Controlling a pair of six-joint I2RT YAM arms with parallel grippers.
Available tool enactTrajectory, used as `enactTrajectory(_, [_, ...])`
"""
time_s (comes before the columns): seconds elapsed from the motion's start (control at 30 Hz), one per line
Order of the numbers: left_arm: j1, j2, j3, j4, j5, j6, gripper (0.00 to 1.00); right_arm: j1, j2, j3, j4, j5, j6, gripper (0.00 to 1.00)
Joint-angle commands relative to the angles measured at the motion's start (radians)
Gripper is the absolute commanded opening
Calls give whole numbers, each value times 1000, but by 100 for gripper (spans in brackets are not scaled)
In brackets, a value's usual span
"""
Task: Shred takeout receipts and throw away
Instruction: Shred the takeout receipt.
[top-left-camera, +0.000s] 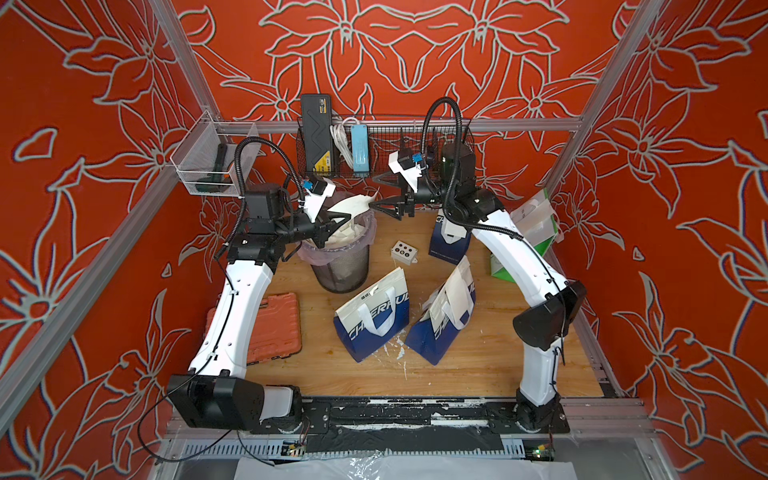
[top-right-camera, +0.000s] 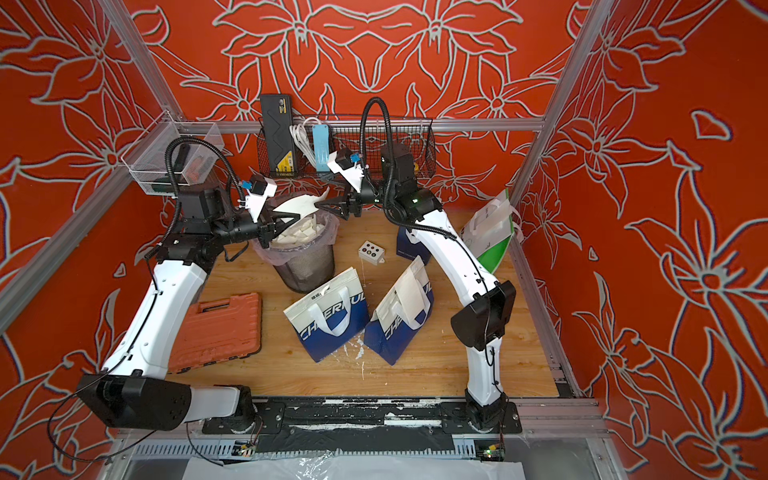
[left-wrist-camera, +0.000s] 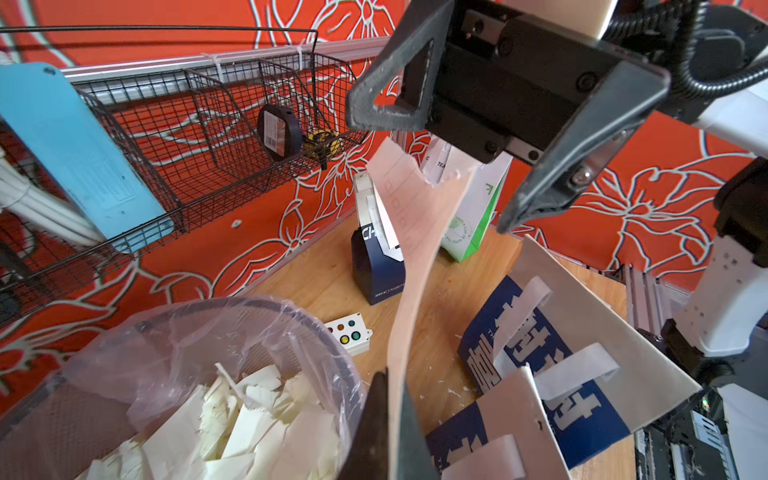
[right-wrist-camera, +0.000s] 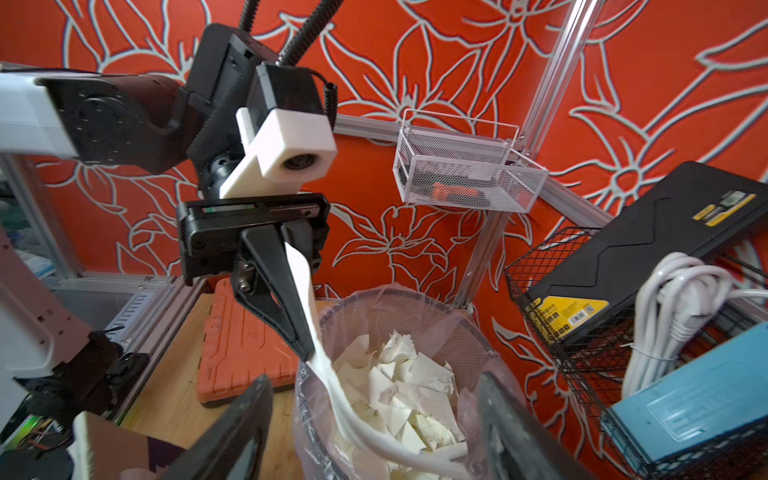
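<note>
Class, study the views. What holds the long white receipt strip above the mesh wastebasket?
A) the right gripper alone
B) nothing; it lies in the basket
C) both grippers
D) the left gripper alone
D: the left gripper is shut on the receipt strip, while the right gripper stands open, its jaws wide apart.

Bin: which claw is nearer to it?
Left. The left claw, shut on a receipt strip, is over the opening of the bin; the open right claw is just outside its rim.
</note>
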Motion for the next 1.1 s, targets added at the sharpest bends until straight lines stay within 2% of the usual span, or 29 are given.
enactTrajectory(0.0, [2, -27, -12, 65, 64, -18, 0, 3, 30, 39, -64, -125, -8, 75])
enactTrajectory(0.1, [2, -26, -27, 118, 95, -63, 0, 4, 38, 38, -64, -152, 16, 71])
enactTrajectory(0.27, [2, -28, -42, 155, 109, -104, 0, 7, 50, 46, -33, -160, 59, 56])
enactTrajectory(0.37, [2, -26, -48, 164, 104, -118, 0, 8, 59, 66, -28, -172, 88, 45])
enactTrajectory(0.47, [2, -26, -52, 173, 100, -133, 0, 11, 61, 72, -15, -171, 113, 29])
enactTrajectory(0.6, [2, -32, -70, 194, 91, -156, 0, 12, 67, 94, -9, -173, 148, 0])
enactTrajectory(0.67, [2, -31, -64, 175, 84, -148, 0, 13, 64, 97, 6, -175, 159, 0])
enactTrajectory(0.7, [2, -28, -60, 162, 70, -146, 5, 13, 60, 97, 11, -175, 162, 0])
enactTrajectory(0.77, [1, -32, -51, 140, 36, -135, 28, 12, 55, 98, 12, -174, 166, 0])
enactTrajectory(0.83, [2, -34, -30, 120, 13, -125, 42, 12, 52, 99, -17, -155, 144, 0])
enactTrajectory(0.9, [2, -34, 0, 114, 2, -126, 51, 14, 48, 111, -105, -99, 69, 0])
enactTrajectory(1.07, [1, -32, 36, 195, -7, -177, 59, 24, 44, 158, -322, 11, -113, 0])
